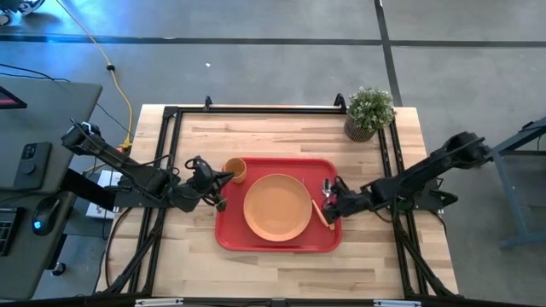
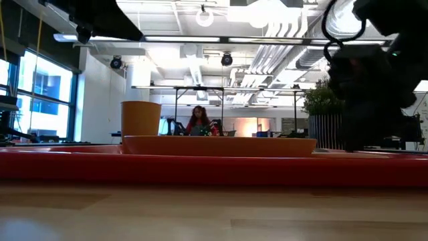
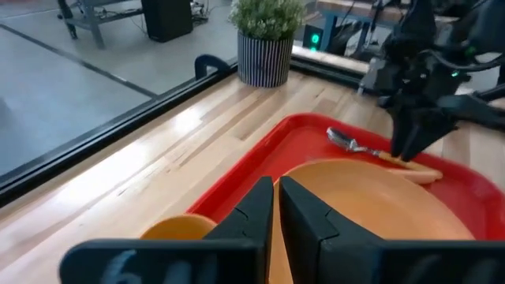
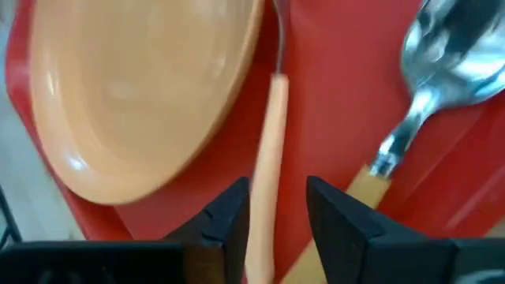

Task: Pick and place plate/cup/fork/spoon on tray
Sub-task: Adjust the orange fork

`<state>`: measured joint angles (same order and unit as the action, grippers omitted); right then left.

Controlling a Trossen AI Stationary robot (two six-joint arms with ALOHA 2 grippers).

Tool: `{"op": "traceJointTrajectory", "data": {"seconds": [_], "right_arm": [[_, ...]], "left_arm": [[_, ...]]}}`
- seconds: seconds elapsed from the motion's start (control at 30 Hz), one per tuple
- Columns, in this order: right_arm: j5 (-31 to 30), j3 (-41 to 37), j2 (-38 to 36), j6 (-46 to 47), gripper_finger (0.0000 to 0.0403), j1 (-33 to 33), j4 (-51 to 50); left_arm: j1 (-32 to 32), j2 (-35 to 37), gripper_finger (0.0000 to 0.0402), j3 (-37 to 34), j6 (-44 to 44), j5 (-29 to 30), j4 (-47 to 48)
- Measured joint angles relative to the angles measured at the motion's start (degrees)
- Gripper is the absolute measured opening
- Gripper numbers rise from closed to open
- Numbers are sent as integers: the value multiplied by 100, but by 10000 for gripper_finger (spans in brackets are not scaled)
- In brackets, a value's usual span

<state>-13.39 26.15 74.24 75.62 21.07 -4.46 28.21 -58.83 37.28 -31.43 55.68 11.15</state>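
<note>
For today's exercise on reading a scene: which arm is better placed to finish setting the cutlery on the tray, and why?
The right. Its gripper straddles an orange handle lying on the tray between the plate and the spoon. The left gripper, fingers nearly shut, sits across the tray by the cup.

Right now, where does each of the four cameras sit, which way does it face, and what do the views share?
High view: overhead, straight down; both arms, left gripper by the cup, right gripper on the tray.
Low view: table height, level across the tray into the room; arms above.
Left wrist view: across the plate to the spoon.
Right wrist view: down on the fork between its fingers.
All show the plate.
</note>
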Motion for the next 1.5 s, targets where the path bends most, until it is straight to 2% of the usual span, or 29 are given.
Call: {"op": "traceJointTrajectory", "data": {"seconds": [0.2,0.43,0.6,0.83,0.97,1.27,1.5], "right_arm": [[12,2,430,511,82,302,55],[190,160,570,309,57,516,447],[185,424,611,148,55,582,288],[-515,902,585,-267,55,474,-242],[-463,1041,710,-566,55,326,-262],[-355,1054,1103,132,55,484,-699],[-827,1134,1035,45,55,571,-696]], "left_arm": [[-4,-50,10,-7,14,15,-119],[-7,-50,10,-4,30,17,-135],[-7,-50,10,-4,159,6,-160],[-94,-50,9,-4,405,-27,-242],[-168,-51,9,-4,405,-239,-239],[-399,-91,9,-4,791,-256,-249],[-568,-120,9,-226,1342,-193,-309]]}}
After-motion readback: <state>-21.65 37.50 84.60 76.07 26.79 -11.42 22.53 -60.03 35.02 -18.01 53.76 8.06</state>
